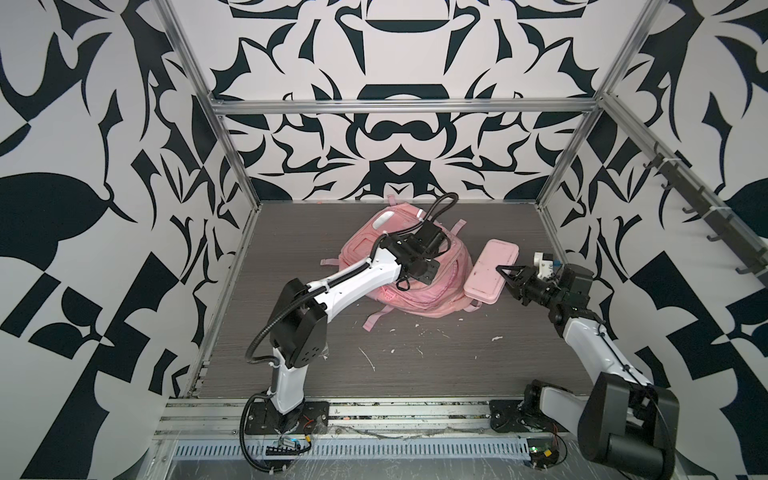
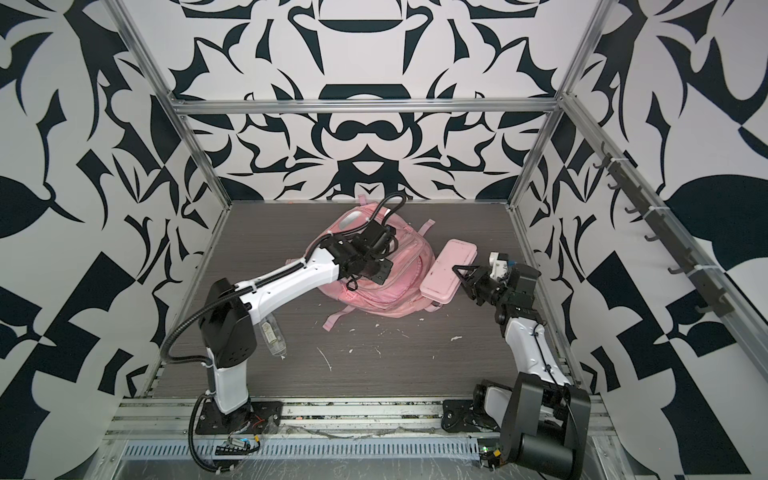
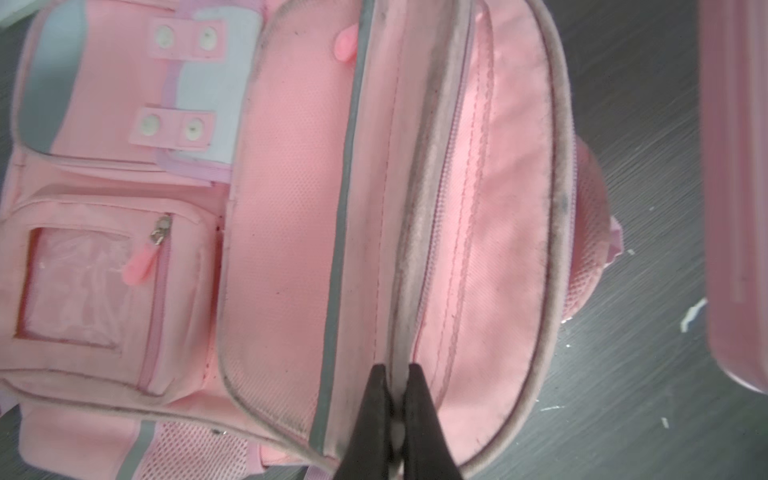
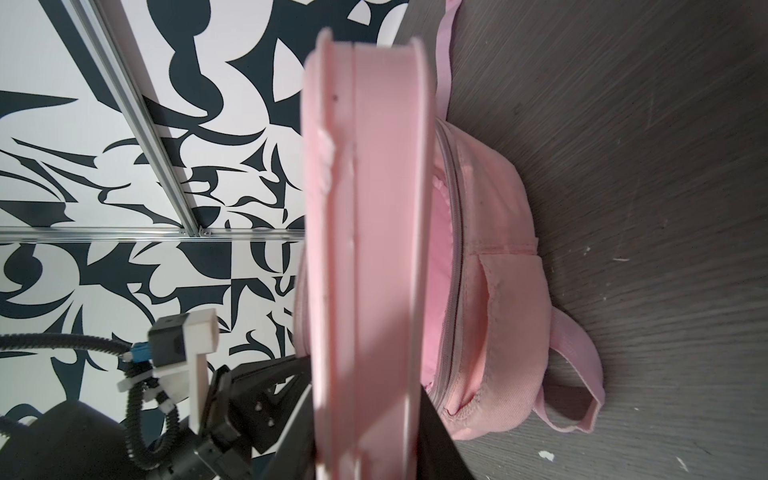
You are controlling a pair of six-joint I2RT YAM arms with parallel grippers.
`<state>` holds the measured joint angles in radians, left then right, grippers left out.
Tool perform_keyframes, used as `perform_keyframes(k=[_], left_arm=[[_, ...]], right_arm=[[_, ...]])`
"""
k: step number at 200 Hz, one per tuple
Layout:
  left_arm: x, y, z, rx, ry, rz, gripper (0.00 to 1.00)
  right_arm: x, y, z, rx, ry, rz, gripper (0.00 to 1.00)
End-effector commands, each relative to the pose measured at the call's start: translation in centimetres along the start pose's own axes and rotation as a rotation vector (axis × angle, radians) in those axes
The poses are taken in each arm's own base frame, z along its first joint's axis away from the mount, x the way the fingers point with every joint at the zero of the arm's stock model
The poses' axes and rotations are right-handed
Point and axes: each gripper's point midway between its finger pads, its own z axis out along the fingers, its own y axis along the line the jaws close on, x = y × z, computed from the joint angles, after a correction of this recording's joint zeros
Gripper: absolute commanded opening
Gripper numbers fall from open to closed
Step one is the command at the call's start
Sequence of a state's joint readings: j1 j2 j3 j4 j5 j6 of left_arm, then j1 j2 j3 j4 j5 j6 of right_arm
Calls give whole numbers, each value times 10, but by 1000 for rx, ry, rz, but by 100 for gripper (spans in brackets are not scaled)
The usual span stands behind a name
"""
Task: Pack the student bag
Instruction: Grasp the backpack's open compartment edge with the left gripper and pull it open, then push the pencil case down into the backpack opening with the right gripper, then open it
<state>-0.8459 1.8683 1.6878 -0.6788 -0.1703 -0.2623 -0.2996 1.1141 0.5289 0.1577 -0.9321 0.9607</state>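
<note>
Lab robot cell: aluminium frame point(image 1: 399, 106), black-and-white patterned walls point(image 1: 83, 124)

A flat, oblong pink plastic pencil case point(image 1: 490, 270) sits tilted just right of centre in both top views; the right wrist view shows it edge-on, with a seam running along its length. The dark grey wood-grain surface point(image 1: 415, 374) carries small white scraps point(image 1: 368, 359) across its lower middle. A clear plastic bottle point(image 2: 272, 336) lies on it, lower left of centre in a top view. Black-and-white patterned walls point(image 1: 395, 137) fill the top and sides, crossed by silver aluminium frame bars point(image 1: 399, 106). A dark rail of hooks point(image 1: 719, 228) slants down the right edge, and a grey slotted strip point(image 1: 374, 451) runs along the bottom.
</note>
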Motion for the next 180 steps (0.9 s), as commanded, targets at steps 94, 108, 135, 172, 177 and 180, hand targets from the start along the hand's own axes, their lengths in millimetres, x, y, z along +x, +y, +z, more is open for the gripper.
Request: perform_keyframes(k=[94,108,135,172,177,180], left_arm=[[-34,-9,-73,234,-176,-163,0],[-36,-10,-79,248,-189,-174,0],[-35,-12,-83,265,-199,-184,0],[-35,-15,-83,282,-196,-190,0],[-36,-15,-84,285,-199,-192,0],[-36,-16,-84,287,-199,-192,0]], right_arm=[[26,23,53,-7,72,-123,10],[28,24,67,-10,80,-121,10],[30,30,93,-27,93,-118,10],[46,45,133,-37,143,-144,10],[48,47,138,-41,145,-146,9],[49,46,141,-39,150,-145,9]])
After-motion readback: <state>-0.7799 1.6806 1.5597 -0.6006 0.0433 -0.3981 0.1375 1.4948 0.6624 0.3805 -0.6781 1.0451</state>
